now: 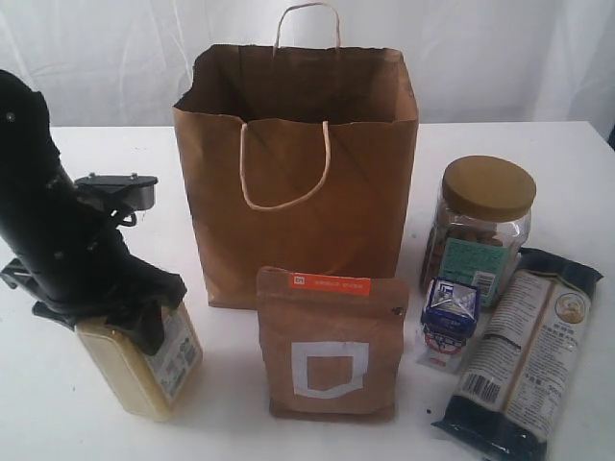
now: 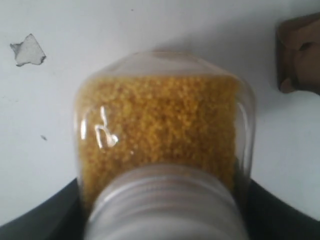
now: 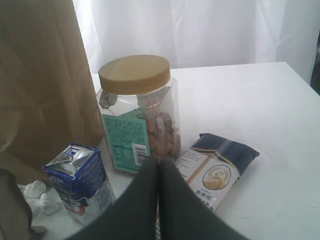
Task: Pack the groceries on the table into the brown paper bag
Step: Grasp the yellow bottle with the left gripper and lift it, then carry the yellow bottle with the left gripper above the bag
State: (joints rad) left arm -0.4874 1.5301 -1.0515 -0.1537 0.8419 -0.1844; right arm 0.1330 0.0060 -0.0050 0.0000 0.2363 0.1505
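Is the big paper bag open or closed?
Open. The bag stands upright with its top gaping wide, and its inside wall shows.

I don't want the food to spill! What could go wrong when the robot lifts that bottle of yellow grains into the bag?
The left gripper seems to grip the yellow-grain bottle only at its capped top, so the full bottle might slip or swing. The brown paper bag is tall and its handle droops over the front; the bottle could catch there and tip it.
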